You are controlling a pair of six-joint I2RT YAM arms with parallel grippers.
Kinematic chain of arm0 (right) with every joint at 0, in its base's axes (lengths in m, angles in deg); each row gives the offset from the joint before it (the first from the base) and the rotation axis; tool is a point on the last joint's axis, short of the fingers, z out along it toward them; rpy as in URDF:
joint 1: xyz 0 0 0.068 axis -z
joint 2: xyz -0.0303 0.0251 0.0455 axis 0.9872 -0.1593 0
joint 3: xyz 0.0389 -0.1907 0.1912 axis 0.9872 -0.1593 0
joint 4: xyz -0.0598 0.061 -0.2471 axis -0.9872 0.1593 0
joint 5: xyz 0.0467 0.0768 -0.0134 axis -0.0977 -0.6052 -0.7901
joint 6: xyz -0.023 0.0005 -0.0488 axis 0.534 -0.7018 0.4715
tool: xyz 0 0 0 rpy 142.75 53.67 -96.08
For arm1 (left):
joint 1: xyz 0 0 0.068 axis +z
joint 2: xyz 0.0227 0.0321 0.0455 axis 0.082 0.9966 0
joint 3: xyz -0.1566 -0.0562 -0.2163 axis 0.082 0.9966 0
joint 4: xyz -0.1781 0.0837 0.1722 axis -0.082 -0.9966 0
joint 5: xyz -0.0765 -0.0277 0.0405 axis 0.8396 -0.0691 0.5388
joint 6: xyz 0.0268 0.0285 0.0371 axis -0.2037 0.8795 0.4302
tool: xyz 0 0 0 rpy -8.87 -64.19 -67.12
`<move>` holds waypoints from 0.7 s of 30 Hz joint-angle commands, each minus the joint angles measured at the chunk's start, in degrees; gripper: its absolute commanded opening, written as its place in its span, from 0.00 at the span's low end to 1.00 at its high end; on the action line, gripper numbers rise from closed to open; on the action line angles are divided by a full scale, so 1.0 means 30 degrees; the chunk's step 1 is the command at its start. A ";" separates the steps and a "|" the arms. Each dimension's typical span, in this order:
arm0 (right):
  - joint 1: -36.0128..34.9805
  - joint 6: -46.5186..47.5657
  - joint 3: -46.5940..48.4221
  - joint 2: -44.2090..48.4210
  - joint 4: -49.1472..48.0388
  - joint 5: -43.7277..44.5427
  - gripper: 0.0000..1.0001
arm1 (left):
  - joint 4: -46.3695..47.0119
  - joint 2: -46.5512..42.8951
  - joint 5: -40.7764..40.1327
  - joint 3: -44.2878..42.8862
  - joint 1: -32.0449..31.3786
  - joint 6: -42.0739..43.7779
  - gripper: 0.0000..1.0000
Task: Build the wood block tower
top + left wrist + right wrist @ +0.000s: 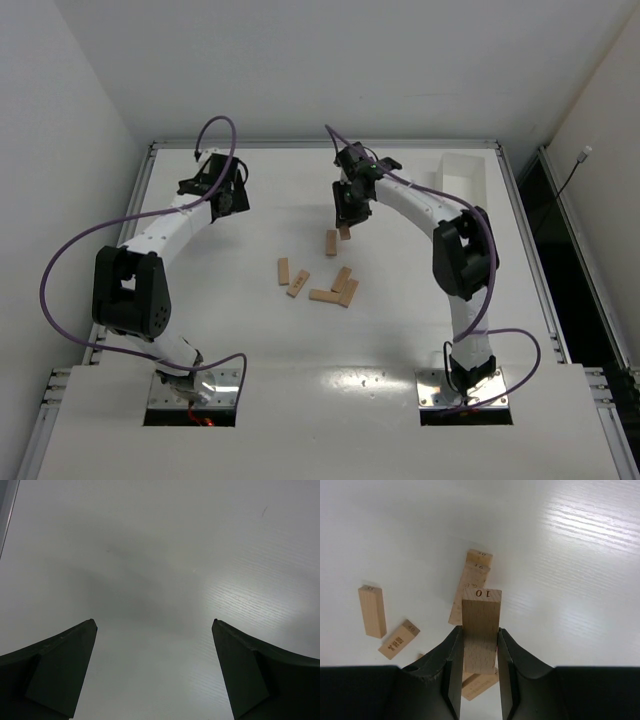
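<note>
Mid-table, right jaws clamped on wood block [480,630] (marked 10), loose blocks [372,611] around, left jaws apart, tray [463,155] far right.

Left arm [165,232]: elbow folded near the base, forearm reaching up toward the far left. Left hand [155,625] points down, fingers [55,670] spread wide with nothing between them. Right arm [420,205]: rises from its base, then arcs inward toward centre. Right hand [480,630] points down, fingers [437,665] clamped on the two long sides of one wood block [480,635], which sticks out past the fingertips.
</note>
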 commanded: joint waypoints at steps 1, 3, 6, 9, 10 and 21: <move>-0.0289 -0.2083 0.1226 -0.0324 0.0978 0.0686 0.00 | 0.0467 -0.0719 -0.0479 0.0163 0.0144 -0.0235 1.00; -0.0521 -0.2288 0.1231 -0.0617 0.0981 0.0688 0.00 | 0.0264 -0.0484 -0.0479 -0.0303 0.0144 -0.0235 1.00; -0.0875 -0.2290 0.1407 -0.0995 0.0981 0.0951 0.00 | 0.0262 -0.0279 -0.0479 -0.0482 0.0144 -0.0235 1.00; -0.1080 -0.2290 0.1815 -0.1376 0.0981 0.0951 0.00 | 0.0262 -0.0104 -0.0479 -0.0482 0.0144 -0.0235 1.00; -0.1080 -0.2290 0.1817 -0.1378 0.0981 0.1154 0.00 | 0.0262 -0.0104 -0.0479 -0.0656 0.0144 -0.0235 1.00; -0.1256 -0.2466 0.2401 -0.2314 0.0981 0.1186 0.00 | 0.0262 0.0072 -0.0479 -0.0657 0.0144 -0.0235 1.00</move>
